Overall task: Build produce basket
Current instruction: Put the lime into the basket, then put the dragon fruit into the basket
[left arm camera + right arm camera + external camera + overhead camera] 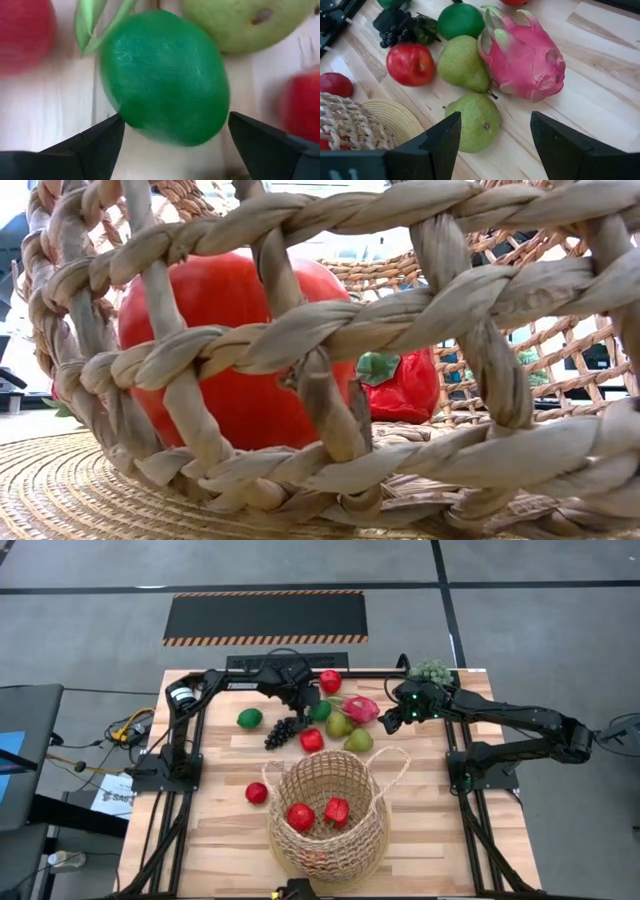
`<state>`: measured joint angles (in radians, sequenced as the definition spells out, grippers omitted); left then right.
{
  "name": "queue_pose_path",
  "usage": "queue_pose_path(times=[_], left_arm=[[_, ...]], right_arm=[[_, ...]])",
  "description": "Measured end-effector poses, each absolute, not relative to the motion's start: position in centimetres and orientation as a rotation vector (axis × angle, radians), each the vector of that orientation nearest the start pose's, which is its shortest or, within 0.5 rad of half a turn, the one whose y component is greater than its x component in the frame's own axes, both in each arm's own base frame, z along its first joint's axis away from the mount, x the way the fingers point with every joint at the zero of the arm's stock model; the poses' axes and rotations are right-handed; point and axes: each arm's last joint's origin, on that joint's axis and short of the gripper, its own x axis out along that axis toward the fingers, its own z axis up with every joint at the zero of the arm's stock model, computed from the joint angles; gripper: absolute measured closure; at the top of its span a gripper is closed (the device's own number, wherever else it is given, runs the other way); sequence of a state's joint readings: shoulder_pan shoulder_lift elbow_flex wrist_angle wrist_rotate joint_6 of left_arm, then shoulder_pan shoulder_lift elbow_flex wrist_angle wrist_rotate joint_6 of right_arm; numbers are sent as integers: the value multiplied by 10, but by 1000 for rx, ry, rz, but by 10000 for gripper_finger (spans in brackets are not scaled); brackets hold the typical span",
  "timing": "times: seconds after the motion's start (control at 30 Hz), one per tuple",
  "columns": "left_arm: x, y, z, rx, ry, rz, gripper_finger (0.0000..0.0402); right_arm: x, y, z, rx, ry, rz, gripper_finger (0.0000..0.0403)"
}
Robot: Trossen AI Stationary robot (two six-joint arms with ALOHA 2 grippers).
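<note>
Fruit sits in a bunch behind the basket (pixel 328 815), near the far edge of the wooden table (pixel 220 830). Two red fruits (pixel 300 816) already lie inside the basket, and more red shows low inside it.

The left gripper (pixel 172 137) hangs over a green lime (pixel 165 77) behind the basket, with its fingers spread wide, one on each side. It is not squeezing yet. The right gripper (pixel 492 135) is only partly open and holds nothing. It hovers over a green pear (pixel 472 121), with a second pear (pixel 462 63) and the pink dragon fruit (pixel 525 55) just beyond.

The lime is round and looks smooth, so I think it could pop out when the fingers close, mostly if they close off-center. It could roll into the pear beside it. Both arms are near the same pile, so they might bump each other. A dropped fruit could also miss the basket and roll off.

The table is pale wooden planks in a dark metal frame. The floor around it is gray, with a black mat with striped edges (pixel 265 616) past the far side.
</note>
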<state>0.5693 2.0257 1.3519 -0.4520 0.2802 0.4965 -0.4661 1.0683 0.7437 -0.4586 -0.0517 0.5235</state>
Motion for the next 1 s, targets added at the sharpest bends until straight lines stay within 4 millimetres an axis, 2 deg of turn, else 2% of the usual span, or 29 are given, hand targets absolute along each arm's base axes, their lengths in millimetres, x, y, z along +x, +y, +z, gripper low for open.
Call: queue_pose_path(times=[0.3,0.6,0.77,0.9,1.0], left_arm=[[352,208,150,-103,1026,72,138],[348,206,153,-253,1058,152,199],[344,202,174,-266,1028,178,219],[338,199,193,-301,1007,252,221],[332,196,206,-337,1001,289,221]], right_arm=[[191,-94,245,691,647,-587,143],[191,-94,245,691,647,-587,143],[191,-96,246,685,631,-597,143],[191,-107,252,633,545,-661,143],[195,-119,259,588,542,-694,143]])
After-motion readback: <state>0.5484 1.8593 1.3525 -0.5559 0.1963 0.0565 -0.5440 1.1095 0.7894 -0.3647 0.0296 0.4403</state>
